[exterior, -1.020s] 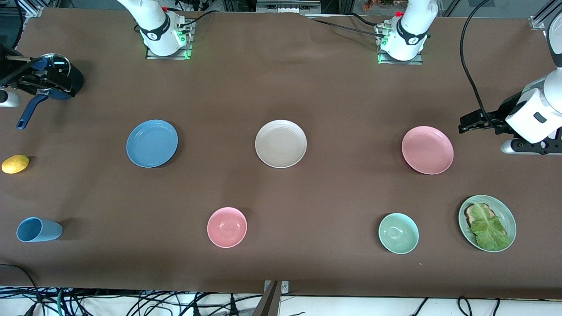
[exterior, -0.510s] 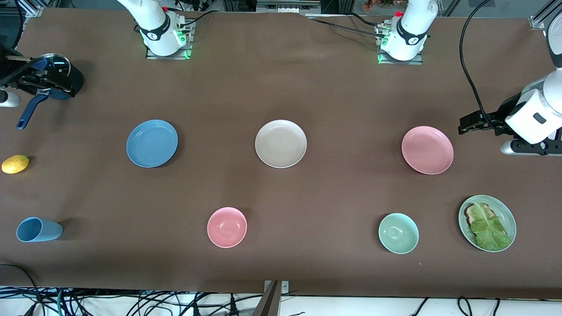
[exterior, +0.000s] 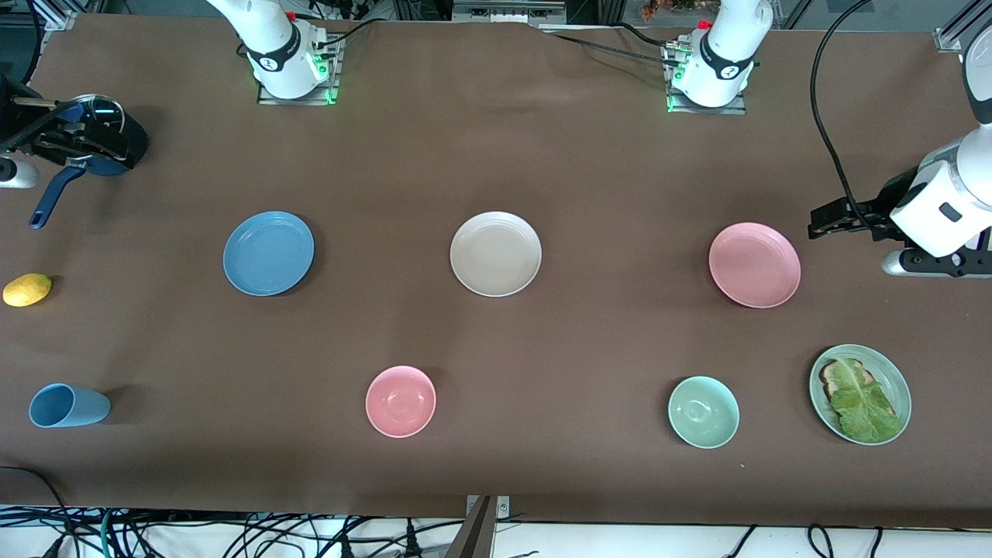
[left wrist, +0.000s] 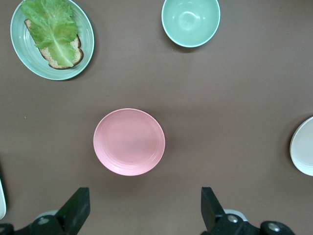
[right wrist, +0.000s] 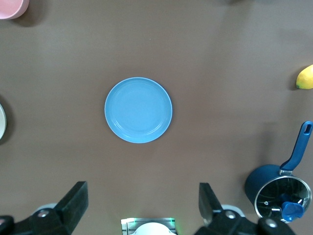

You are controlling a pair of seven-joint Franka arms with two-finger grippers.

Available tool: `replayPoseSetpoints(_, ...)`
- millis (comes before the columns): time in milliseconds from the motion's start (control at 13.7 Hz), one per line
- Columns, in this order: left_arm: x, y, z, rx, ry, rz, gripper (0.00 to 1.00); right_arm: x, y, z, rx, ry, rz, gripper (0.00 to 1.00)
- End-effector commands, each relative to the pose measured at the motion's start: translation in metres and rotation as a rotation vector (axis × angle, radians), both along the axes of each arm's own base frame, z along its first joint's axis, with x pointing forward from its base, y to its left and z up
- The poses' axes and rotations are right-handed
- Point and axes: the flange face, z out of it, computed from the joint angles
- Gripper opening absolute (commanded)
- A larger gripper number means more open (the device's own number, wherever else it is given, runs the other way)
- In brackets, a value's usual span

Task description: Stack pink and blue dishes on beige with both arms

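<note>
Three equal plates lie in a row across the table. The beige plate (exterior: pixel 496 253) is in the middle. The blue plate (exterior: pixel 268 253) (right wrist: pixel 138 109) lies toward the right arm's end and the pink plate (exterior: pixel 755 264) (left wrist: pixel 129 142) toward the left arm's end. Nothing rests on any of them. My left gripper (exterior: pixel 824 219) (left wrist: pixel 143 208) hangs open and empty in the air, just off the pink plate's rim at the table's end. High over the blue saucepan, my right gripper (exterior: pixel 115 144) (right wrist: pixel 142 203) is also open and empty.
A blue saucepan (exterior: pixel 53 198) and a lemon (exterior: pixel 27 289) sit at the right arm's end. Nearer the front camera are a blue cup (exterior: pixel 68 405), a pink bowl (exterior: pixel 401 401), a green bowl (exterior: pixel 704 412) and a green plate (exterior: pixel 897 384) with toast and lettuce.
The left arm's hand has drifted slightly. The plates and the right arm have not visibly moved.
</note>
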Motion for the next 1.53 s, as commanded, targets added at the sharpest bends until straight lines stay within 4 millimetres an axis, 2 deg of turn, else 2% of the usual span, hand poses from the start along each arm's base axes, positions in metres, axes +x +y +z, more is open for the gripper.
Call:
replayPoseSetpoints(0,0.0,0.011,0.001,-0.003,-0.011,-0.055,1.0,-0.003,0.0,0.003,0.018,0.004,0.011,1.0)
replayPoseSetpoints(219,0.0,0.027,-0.002,-0.006,-0.005,-0.049,1.0,-0.003,0.0,0.003,0.018,0.004,0.011,1.0)
replayPoseSetpoints(583,0.001,0.081,-0.021,-0.023,0.025,-0.048,1.0,-0.003,0.0,0.003,0.018,0.004,0.011,1.0)
replayPoseSetpoints(801,0.003,0.115,-0.044,-0.079,0.047,-0.122,1.0,-0.003,0.0,0.003,0.018,0.004,0.011,1.0)
replayPoseSetpoints(947,0.0,0.14,-0.059,-0.161,0.052,-0.107,1.0,-0.003,0.0,0.003,0.018,0.003,0.011,1.0)
replayPoseSetpoints(1384,-0.019,0.189,-0.12,-0.307,-0.006,-0.124,1.0,-0.003,0.0,0.003,0.018,0.003,0.013,1.0)
replayPoseSetpoints(1457,-0.02,0.19,-0.129,-0.318,-0.021,-0.138,1.0,-0.003,0.0,0.003,0.018,0.003,0.011,1.0)
